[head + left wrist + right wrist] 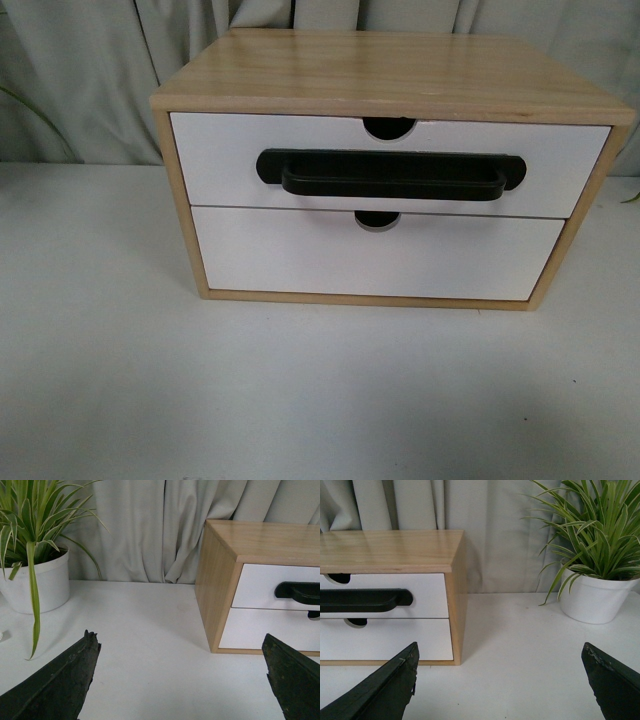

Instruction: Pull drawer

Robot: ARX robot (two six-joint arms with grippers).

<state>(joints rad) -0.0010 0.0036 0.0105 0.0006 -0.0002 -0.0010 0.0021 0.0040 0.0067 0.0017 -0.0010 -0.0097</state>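
On the white surface [100, 400] I see the light wood cabinet [390, 70] standing before a grey curtain [80, 80]. The left plant [35, 580] and the right plant [595, 597] stand well apart from it. The drawer [220, 160] is the upper one, closed and flush with the frame. My left tool [178, 639] and right tool [500, 647] both hang wide above the surface, holding nothing. The black handle [390, 175] lies across the drawer front, under the half-round notch [388, 127].
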